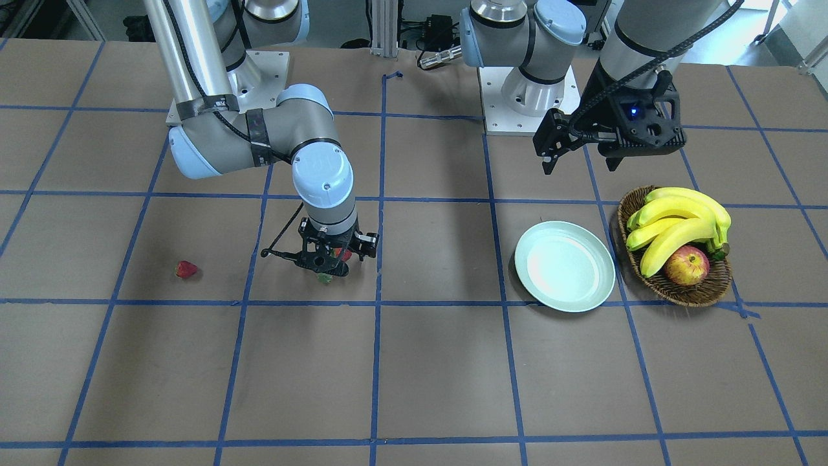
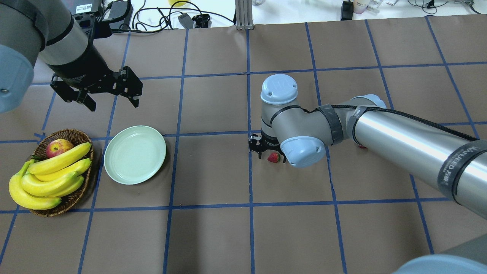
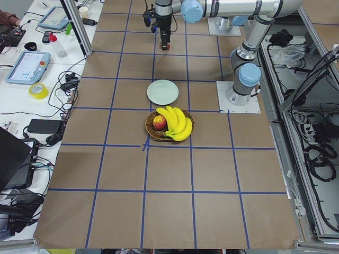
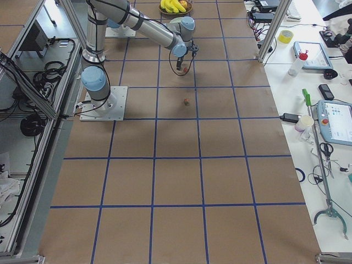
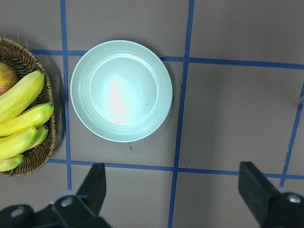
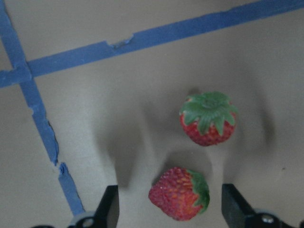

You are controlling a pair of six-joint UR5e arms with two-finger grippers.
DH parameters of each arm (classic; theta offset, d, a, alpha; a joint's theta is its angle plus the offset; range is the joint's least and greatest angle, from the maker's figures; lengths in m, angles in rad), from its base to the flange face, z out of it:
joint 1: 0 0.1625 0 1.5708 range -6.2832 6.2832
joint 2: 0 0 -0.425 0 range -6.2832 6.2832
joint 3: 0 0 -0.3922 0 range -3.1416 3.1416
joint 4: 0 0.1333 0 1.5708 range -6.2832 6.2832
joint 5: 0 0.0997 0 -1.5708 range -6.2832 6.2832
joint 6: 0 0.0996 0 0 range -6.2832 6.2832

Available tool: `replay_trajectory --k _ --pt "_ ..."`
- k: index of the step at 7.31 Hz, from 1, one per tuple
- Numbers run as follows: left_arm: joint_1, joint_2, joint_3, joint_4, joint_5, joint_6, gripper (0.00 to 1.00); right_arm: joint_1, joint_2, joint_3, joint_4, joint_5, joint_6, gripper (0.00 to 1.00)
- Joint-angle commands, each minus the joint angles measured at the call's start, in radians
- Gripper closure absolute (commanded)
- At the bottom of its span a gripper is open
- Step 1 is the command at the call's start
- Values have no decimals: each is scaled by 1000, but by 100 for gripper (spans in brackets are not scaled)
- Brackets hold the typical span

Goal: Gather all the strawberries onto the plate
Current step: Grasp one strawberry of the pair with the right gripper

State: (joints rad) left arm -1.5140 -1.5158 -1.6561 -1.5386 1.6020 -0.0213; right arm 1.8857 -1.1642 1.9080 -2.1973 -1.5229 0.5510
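My right gripper [image 1: 330,259] points down at the table, open, its fingers [image 6: 110,205] on either side of one strawberry [image 6: 178,192] without touching it. A second strawberry [image 6: 208,118] lies just beyond it. In the overhead view one berry [image 2: 274,157] shows beside the right gripper [image 2: 266,149]. A third strawberry [image 1: 185,268] lies alone farther out on the right arm's side. The pale green plate [image 1: 565,265] is empty on the left arm's side. My left gripper [image 2: 113,99] hovers open and empty above the table behind the plate [image 5: 121,90].
A brown wicker basket [image 1: 679,292] with bananas [image 1: 676,223] and a red-yellow apple [image 1: 687,265] stands right beside the plate on the side away from the right arm. Blue tape lines grid the brown table. The arms' base plates sit at the robot's edge.
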Motion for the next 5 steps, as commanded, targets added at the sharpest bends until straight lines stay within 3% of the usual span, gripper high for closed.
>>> replay_trajectory --k 1,2,3,5 --pt "0 0 -2 0 3 0 0 1 6 -7 -1 0 1 69" --pt "0 -1 -1 1 1 0 0 1 6 -9 -1 -5 1 88" --pt "0 -3 -2 0 -2 0 0 1 1 -12 1 -11 1 100" --pt "0 -3 -2 0 4 1 0 1 -3 -71 14 3 56 100"
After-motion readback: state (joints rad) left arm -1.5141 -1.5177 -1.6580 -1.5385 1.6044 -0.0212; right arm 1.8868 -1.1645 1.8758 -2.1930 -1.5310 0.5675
